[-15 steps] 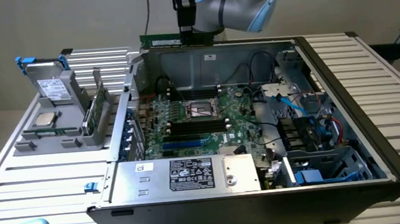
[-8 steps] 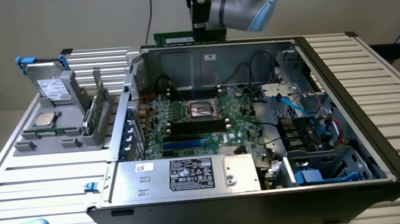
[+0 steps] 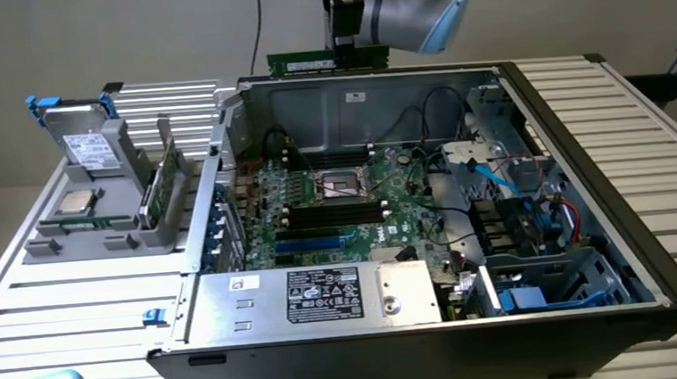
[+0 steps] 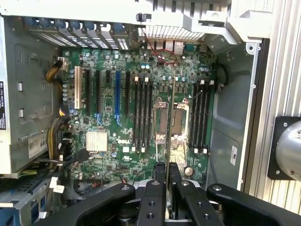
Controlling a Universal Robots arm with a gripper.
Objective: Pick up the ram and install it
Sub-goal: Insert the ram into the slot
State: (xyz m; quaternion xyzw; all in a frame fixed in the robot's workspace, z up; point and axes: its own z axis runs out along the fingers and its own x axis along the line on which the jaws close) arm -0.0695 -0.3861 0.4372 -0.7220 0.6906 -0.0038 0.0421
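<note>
Hand (image 4: 167,169): pinching ram (image 3: 327,62); ram edge-on, only thin sliver in wrist view. Ext. view: ram level, above rear wall of pc case (image 3: 427,85); arm (image 3: 421,5) cut off at top.

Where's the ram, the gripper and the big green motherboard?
ram (image 3: 300,64): exterior view, on its green face.
gripper (image 4: 167,170): wrist view, midway between its fingertips.
motherboard (image 4: 109,162): wrist view, on its green surface.
</note>
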